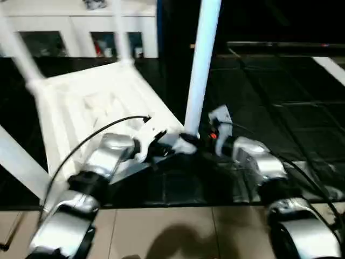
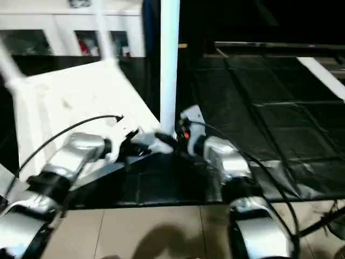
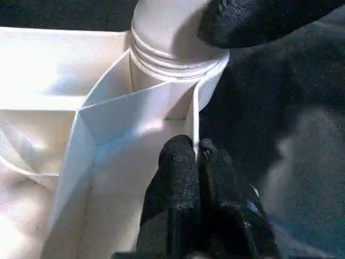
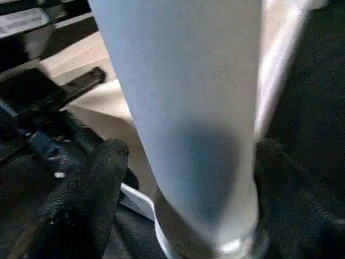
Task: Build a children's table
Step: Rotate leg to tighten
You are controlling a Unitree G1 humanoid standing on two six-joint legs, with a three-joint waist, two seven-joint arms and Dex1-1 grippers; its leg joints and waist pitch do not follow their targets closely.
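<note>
The children's table top (image 1: 91, 108) lies upside down on a dark mat, ribbed side up. A white leg (image 1: 202, 65) stands upright in its near right corner socket (image 3: 172, 48). My left gripper (image 1: 161, 147) is shut on the thin rim wall (image 3: 194, 108) of the top, just beside that socket, with both fingers (image 3: 178, 167) pinching the wall. My right gripper (image 1: 191, 141) is open around the base of the leg (image 4: 188, 108). One finger (image 4: 102, 189) stands on each side of the leg with a small gap. Two more legs (image 1: 121, 32) rise from the far corners.
A white cabinet (image 1: 70, 27) with glass doors stands behind the table top. A white bar (image 1: 19, 162) slants across the near left. The dark mat (image 1: 280, 97) spreads to the right, with a white strip (image 1: 331, 67) at its far edge. Beige tiles (image 1: 161, 232) lie nearest me.
</note>
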